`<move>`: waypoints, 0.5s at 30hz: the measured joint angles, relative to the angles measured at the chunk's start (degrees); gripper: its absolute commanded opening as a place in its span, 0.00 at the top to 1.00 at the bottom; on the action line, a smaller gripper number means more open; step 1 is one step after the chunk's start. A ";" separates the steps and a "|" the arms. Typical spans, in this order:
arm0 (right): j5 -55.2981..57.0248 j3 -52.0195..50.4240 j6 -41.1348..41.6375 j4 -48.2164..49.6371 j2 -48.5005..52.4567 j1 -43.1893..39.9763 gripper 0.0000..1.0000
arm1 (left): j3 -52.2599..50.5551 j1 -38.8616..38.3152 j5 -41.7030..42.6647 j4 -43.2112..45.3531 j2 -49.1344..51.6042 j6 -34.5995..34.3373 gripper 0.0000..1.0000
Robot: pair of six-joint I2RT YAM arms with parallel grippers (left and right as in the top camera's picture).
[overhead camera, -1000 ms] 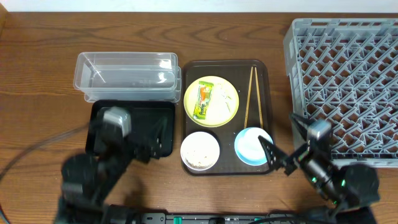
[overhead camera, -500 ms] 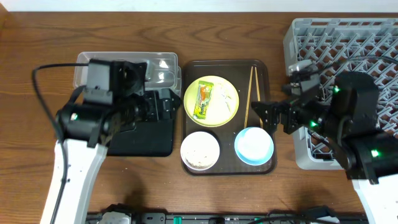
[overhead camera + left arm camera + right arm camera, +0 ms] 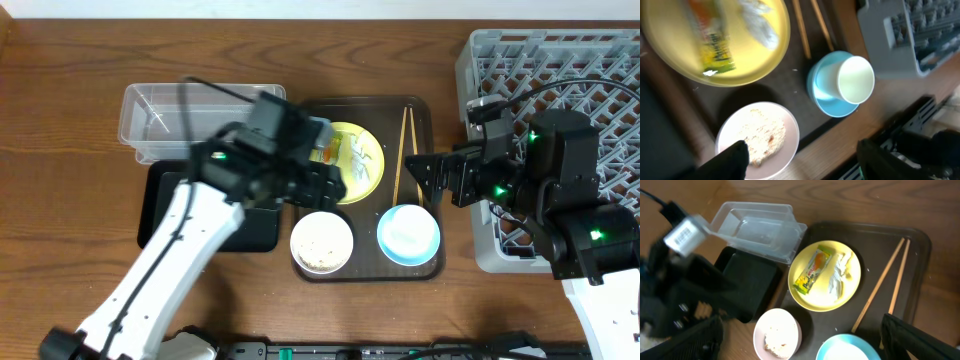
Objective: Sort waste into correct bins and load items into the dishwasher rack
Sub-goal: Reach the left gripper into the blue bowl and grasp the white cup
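A pale-yellow plate (image 3: 358,162) on the brown tray holds the green-and-orange wrapper (image 3: 813,271) and whitish scraps (image 3: 757,22). The white bowl (image 3: 321,241) holds rice-like scraps (image 3: 762,140). The light-blue bowl (image 3: 408,235) holds the white cup (image 3: 855,80). The chopsticks (image 3: 405,150) lie on the tray's right side. My left gripper (image 3: 325,186) is open and empty above the plate's near edge and the white bowl. My right gripper (image 3: 428,178) is open and empty above the tray's right edge. The clear tub (image 3: 200,120), the black tray (image 3: 215,225) and the grey rack (image 3: 560,110) flank the tray.
The dark brown serving tray (image 3: 420,110) sits mid-table between the bins and the rack. My left arm crosses over the black tray. Cables hang from both arms. Bare wooden table lies at the left and front.
My left arm has swung right, from above the tub and black tray to above the brown tray. My right gripper has stayed near the tray's right edge.
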 measured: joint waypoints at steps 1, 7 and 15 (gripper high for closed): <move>0.94 0.02 1.22 -0.37 0.00 0.00 0.02 | 0.02 -1.90 -0.61 0.79 1.03 0.07 0.39; 7.37 0.02 10.16 -3.54 0.00 0.00 0.03 | 0.07 -12.33 -3.74 4.94 7.89 -0.66 0.50; 14.14 0.02 17.38 -6.21 -0.28 -1.05 0.01 | 0.09 -20.48 -7.89 9.99 17.66 -6.16 0.54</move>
